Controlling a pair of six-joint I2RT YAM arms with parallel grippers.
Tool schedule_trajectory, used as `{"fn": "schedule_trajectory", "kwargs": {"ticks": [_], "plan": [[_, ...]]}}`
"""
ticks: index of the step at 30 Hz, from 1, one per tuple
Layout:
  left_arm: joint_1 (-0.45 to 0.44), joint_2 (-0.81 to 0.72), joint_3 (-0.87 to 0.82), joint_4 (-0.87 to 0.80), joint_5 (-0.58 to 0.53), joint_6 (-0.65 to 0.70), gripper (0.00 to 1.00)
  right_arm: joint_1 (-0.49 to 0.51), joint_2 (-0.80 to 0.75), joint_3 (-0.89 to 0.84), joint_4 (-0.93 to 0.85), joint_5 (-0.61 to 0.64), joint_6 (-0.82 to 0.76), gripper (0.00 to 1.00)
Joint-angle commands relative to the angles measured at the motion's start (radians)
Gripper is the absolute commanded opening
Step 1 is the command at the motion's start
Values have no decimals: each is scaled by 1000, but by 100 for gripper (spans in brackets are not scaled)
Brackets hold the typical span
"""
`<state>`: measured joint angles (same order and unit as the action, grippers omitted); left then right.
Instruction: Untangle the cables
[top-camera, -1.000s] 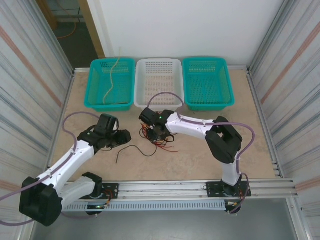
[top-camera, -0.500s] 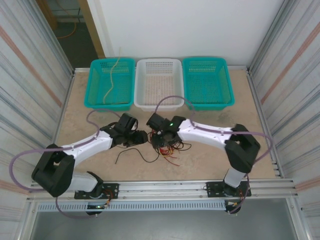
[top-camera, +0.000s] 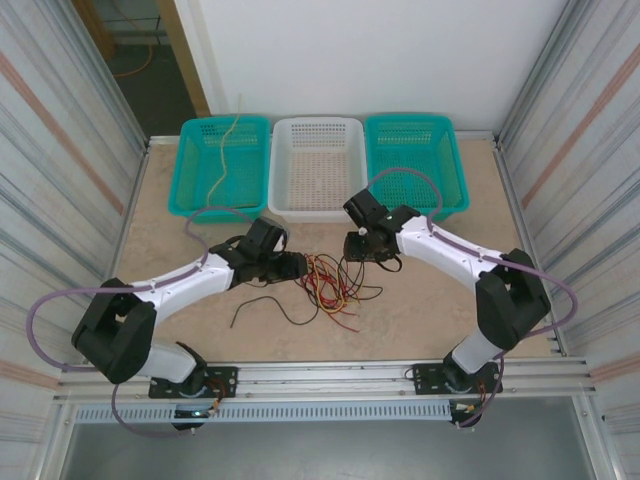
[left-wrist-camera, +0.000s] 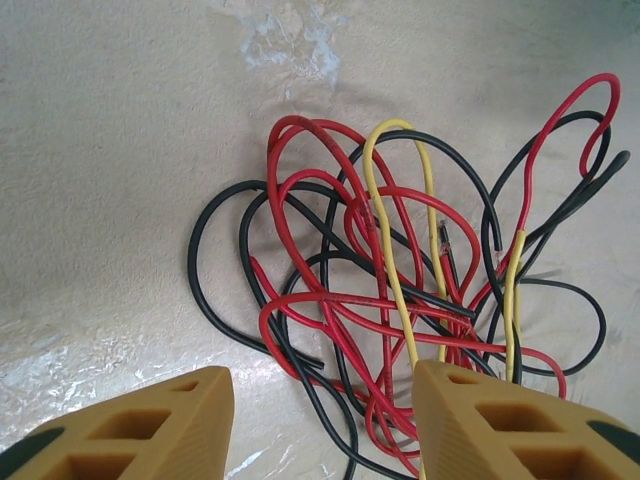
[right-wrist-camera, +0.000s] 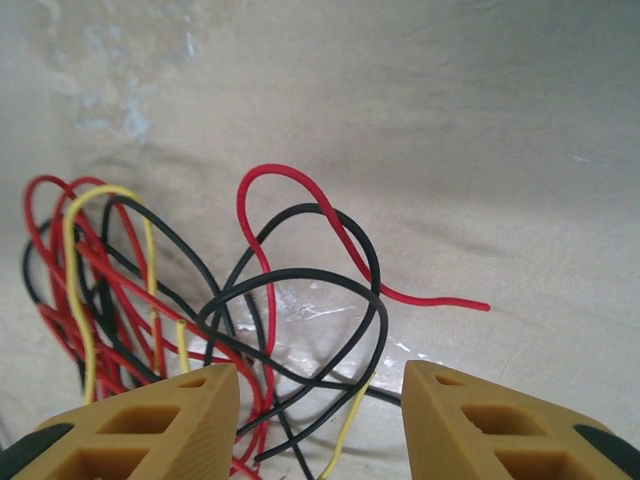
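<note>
Closing now could trap several strands and tighten the knot — the cables (top-camera: 330, 285) lie heaped on the surface (top-camera: 420, 315) between the left end effector (top-camera: 297, 268) and the right end effector (top-camera: 366, 248), both with jaws apart and holding nothing.

Left wrist view: the cables (left-wrist-camera: 400, 300) run off the lower edge between the two fingers (left-wrist-camera: 150, 430), which that edge also crops. Right wrist view: several cables (right-wrist-camera: 270, 300) pass behind the lower-left finger (right-wrist-camera: 140, 425) and out of frame at the bottom. Top view: crossings within the tangle (top-camera: 330, 285) are too small to trace.
</note>
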<state>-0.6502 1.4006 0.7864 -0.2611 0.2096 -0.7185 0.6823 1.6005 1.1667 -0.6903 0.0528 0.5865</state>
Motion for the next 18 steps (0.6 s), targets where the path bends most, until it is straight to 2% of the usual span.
{"fn": "schedule_trajectory", "kwargs": {"ticks": [1,7,10,18], "plan": [[-5,-38,32,-26,15,43,50,9,31,-1,-23,-8,-57,48],[-6,-58,59,-66,8,90,49,36,63,17,-32,34,-75,50],[-6,-69,77,-88,5,114,48,57,100,64,-63,109,-106,52],[-6,-112,118,-178,-39,178,48,44,216,141,-85,187,-173,51]]}}
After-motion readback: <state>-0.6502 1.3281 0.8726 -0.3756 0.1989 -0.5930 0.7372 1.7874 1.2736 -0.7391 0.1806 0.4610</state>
